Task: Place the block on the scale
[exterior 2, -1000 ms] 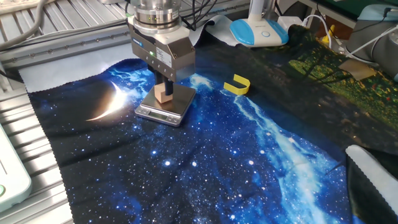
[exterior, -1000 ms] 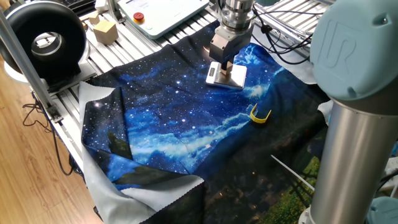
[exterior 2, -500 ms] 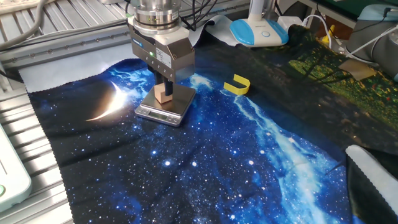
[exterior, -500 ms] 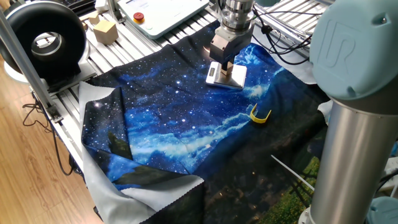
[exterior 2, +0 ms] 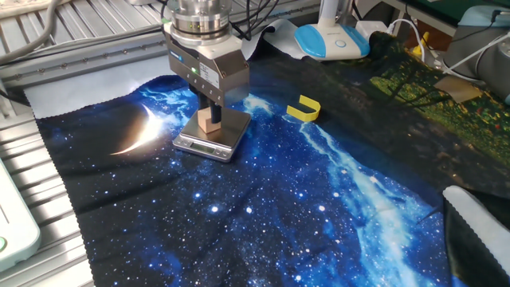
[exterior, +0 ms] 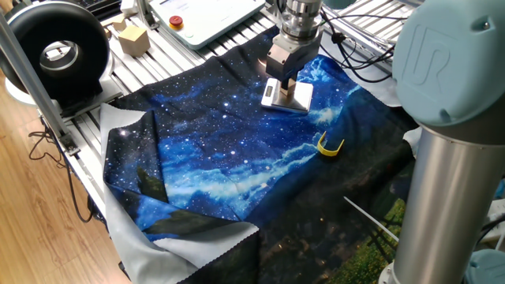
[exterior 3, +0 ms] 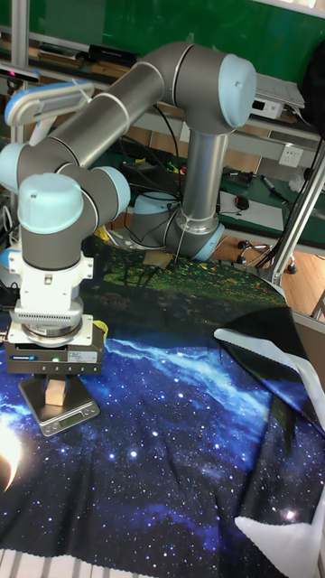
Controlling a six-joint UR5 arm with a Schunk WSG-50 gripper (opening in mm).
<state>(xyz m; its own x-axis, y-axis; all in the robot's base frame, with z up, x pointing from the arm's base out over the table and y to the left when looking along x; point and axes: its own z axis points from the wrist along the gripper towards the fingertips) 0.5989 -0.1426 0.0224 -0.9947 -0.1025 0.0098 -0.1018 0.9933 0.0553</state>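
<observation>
On the scale (exterior 2: 229, 129): the block (exterior 2: 210, 122) sits on the light platform near its middle, and its underside looks to be touching.
End effector (exterior 2: 212, 116): directly above the block, with its fingers hanging close beside it — I cannot tell whether they pinch it or have let go.
Change: none over the last second — arm, block and scale hold the same pose in both fixed views.
Meaning: the placement looks done, or nearly so. I judge that what remains is to open and lift clear without nudging the block.
Right of the scale: a yellow curved piece (exterior 2: 304, 109) lies on the starry cloth (exterior 2: 279, 199), well apart and no obstacle.
</observation>
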